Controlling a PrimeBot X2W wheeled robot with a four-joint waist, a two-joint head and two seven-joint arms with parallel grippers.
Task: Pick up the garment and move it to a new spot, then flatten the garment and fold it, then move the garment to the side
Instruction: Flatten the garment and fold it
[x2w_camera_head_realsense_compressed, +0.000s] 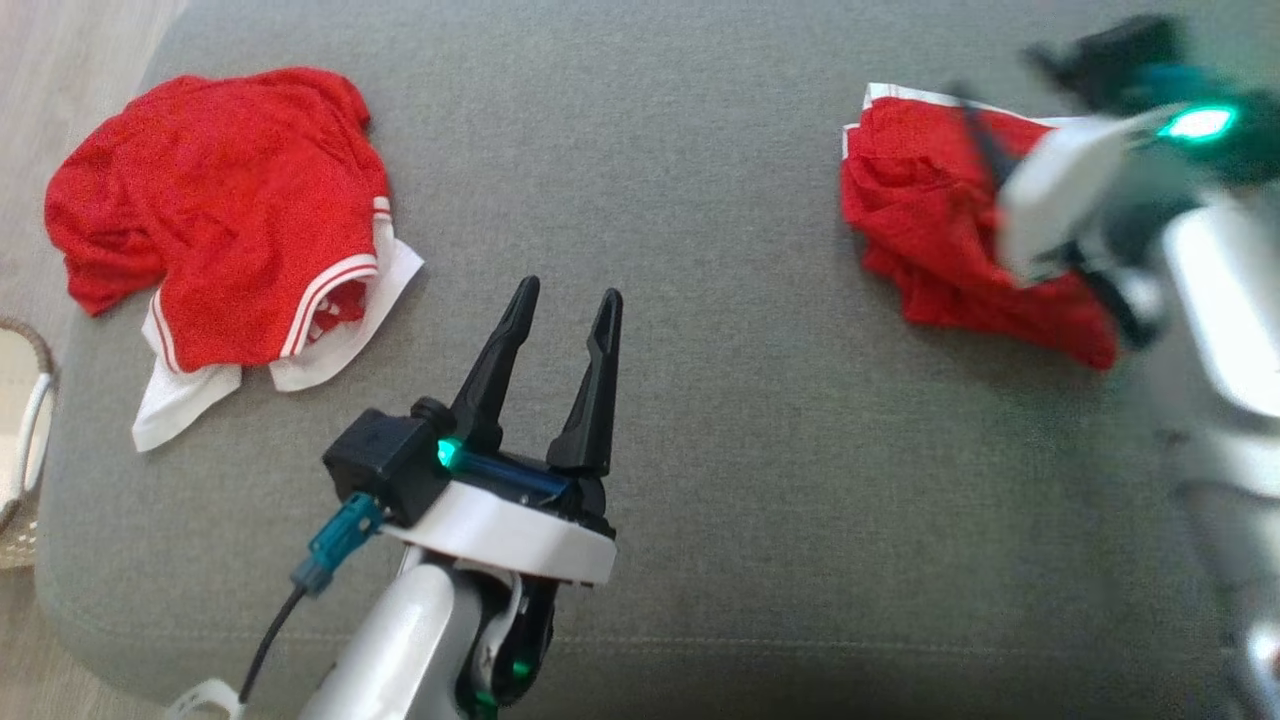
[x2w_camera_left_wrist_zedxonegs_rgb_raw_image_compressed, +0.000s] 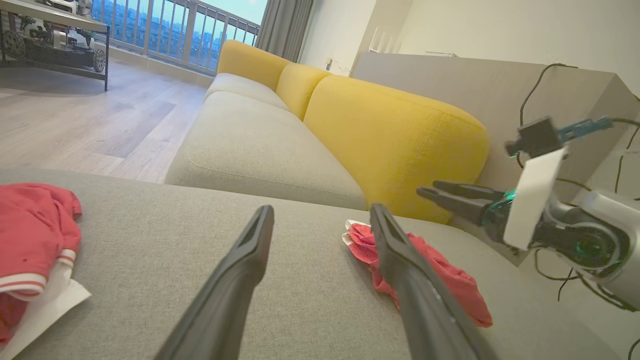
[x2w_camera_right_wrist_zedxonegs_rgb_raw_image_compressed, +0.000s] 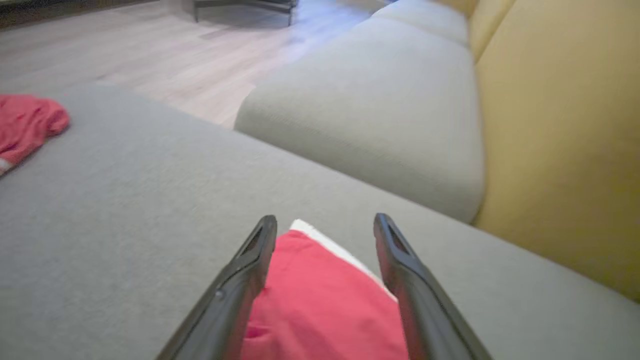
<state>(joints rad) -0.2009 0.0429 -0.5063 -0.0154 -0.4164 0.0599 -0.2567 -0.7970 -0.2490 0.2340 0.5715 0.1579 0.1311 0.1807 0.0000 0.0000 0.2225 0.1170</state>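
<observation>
Fingers spread on both tools: the left tool (x2w_camera_head_realsense_compressed: 569, 292) sits over bare grey cushion (x2w_camera_head_realsense_compressed: 700, 150), and the right tool (x2w_camera_right_wrist_zedxonegs_rgb_raw_image_compressed: 326, 219) hangs above a crumpled red garment (x2w_camera_head_realsense_compressed: 930, 210) at the cushion's right end — a second red garment (x2w_camera_head_realsense_compressed: 220, 200) lies well apart, far left.

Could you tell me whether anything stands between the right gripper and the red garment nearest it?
Nothing visible does: the right gripper, jaws open, points straight at the crumpled red fabric garment with white trim on the grey upholstered cushion.
</observation>
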